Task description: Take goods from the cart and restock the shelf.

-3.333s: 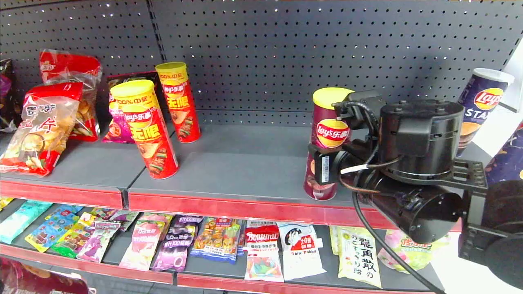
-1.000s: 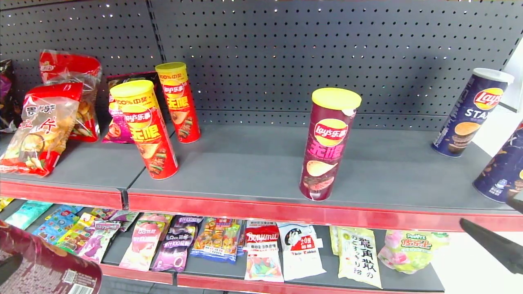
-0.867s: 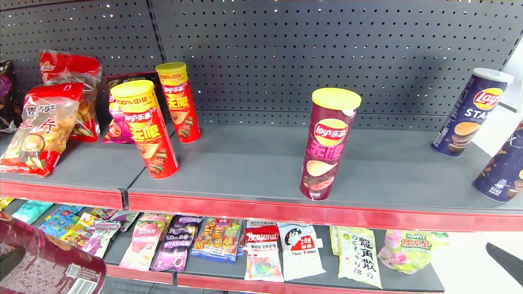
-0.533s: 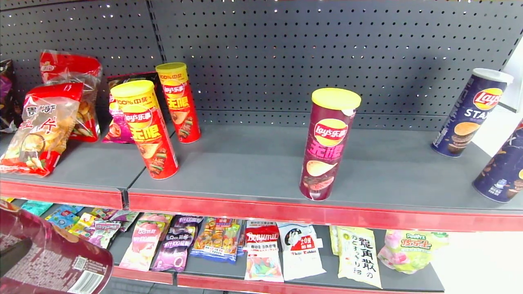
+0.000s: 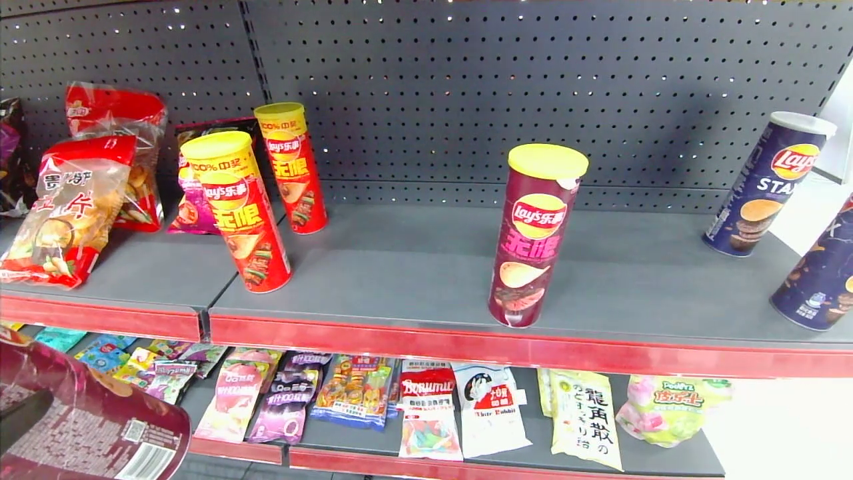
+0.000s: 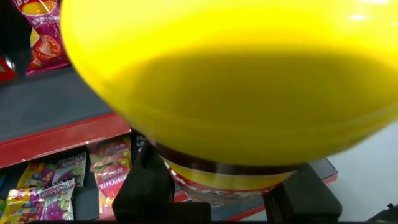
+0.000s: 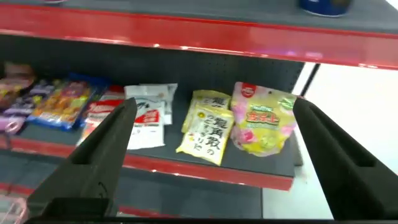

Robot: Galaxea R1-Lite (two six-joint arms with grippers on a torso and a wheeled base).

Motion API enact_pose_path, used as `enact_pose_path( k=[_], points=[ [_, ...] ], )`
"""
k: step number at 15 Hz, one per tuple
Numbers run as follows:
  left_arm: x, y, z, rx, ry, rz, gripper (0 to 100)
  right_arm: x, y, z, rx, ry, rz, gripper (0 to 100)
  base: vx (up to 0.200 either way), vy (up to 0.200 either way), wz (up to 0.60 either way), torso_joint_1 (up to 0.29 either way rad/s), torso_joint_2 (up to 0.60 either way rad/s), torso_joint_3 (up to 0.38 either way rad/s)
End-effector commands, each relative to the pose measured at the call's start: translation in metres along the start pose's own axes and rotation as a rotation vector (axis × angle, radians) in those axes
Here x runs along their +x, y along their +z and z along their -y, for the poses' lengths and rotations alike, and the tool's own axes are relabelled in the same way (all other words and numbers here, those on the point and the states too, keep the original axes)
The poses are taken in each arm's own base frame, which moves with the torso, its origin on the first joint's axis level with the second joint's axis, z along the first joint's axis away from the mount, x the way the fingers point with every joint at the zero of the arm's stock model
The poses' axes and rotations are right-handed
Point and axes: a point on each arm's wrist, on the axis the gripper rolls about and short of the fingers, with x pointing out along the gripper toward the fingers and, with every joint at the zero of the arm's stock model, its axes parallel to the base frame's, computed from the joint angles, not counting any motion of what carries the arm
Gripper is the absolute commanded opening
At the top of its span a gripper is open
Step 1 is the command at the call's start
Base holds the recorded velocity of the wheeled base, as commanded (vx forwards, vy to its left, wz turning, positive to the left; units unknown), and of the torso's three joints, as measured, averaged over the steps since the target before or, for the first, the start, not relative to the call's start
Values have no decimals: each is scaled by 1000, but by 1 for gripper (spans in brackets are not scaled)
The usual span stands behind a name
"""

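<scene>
A maroon chip can with a yellow lid [image 5: 536,237] stands upright near the front edge of the grey upper shelf [image 5: 413,267]. A second maroon can [image 5: 86,427] lies tilted in the lower left corner of the head view, with a dark finger [image 5: 23,410] against it. In the left wrist view its yellow lid [image 6: 230,74] looms close, and my left gripper [image 6: 222,190] is shut on the can's body. My right gripper [image 7: 213,109] is open with nothing in it, level with the lower shelf's snack packets [image 7: 211,134].
Two red cans [image 5: 243,213] [image 5: 293,167] and snack bags [image 5: 66,207] fill the upper shelf's left. Two blue cans [image 5: 766,183] [image 5: 816,280] stand at the right. Bare shelf lies either side of the maroon can. Packets [image 5: 426,407] cover the lower shelf.
My right gripper let go of the maroon can on the shelf and drew back out of the head view. The can held in my left gripper rose into the lower left corner.
</scene>
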Motion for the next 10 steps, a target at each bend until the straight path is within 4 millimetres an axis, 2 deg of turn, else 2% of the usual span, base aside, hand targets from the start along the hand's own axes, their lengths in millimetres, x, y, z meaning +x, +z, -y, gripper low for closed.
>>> enact_pose_path(
  k=[1, 2, 3, 4, 6, 10],
  points=[
    [-5, 1, 2, -7, 3, 31, 0, -1, 0, 1, 103, -55, 5, 100, 0, 0, 0, 0, 0, 0],
    [-6, 1, 2, -7, 4, 35, 0, 0, 0, 1, 124, -65, 3, 100, 0, 0, 0, 0, 0, 0],
    [-13, -5, 6, 4, 0, 51, 0, -1, -1, 1, -14, -68, 18, 100, 0, 0, 0, 0, 0, 0],
    [-14, -7, 6, 3, 3, 52, 0, 0, -1, 1, -64, -65, 40, 100, 0, 0, 0, 0, 0, 0],
    [-16, -14, 7, 0, 6, 45, 0, 4, 0, 2, 62, -78, 19, 100, 0, 0, 0, 0, 0, 0],
    [-19, -23, 9, 1, 1, 44, 0, 4, -2, -1, -25, 58, 35, 100, 0, 0, 0, 0, 0, 0]
  ],
)
